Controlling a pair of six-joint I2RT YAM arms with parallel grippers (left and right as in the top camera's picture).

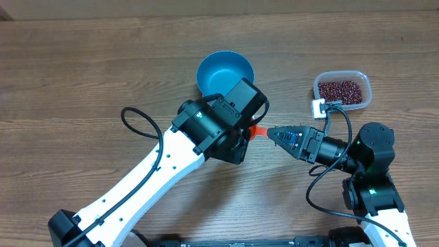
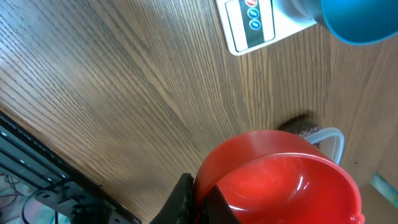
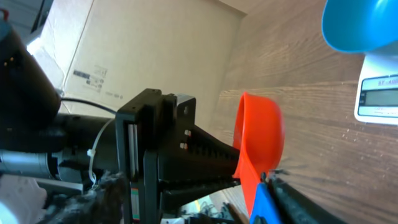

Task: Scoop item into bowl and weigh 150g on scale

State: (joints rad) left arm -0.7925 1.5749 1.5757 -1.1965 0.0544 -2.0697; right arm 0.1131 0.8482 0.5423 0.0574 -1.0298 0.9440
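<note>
Counts: 1 bowl [image 1: 219, 72], 1 scale [image 2: 249, 25], 1 clear tub [image 1: 367, 92], 1 red scoop [image 2: 280, 180], 2 arms.

- Beans [image 1: 341, 90]: all in the tub, upper right of overhead. None visible in the bowl or scoop; the scoop's inside shows bare red in the left wrist view.
- Bowl: blue, upper centre of overhead, partly under the left arm's wrist. Wrist views show it sitting on the scale.
- Scale: white, 3 round buttons [image 2: 253, 14] (1 red, 2 blue) and 1 display [image 3: 380, 98]. The small print above the display and any reading are too blurry to read.
- Left gripper [image 1: 245, 132]: clenched on the scoop's rim, mid-frame overhead.
- Right gripper [image 1: 273, 132]: tip at the scoop from the right, touching or nearly. Can't tell if its fingers are clamped or released.
- Cardboard box [image 3: 124, 56], upper left of right wrist view: 1 label, illegible.
</note>
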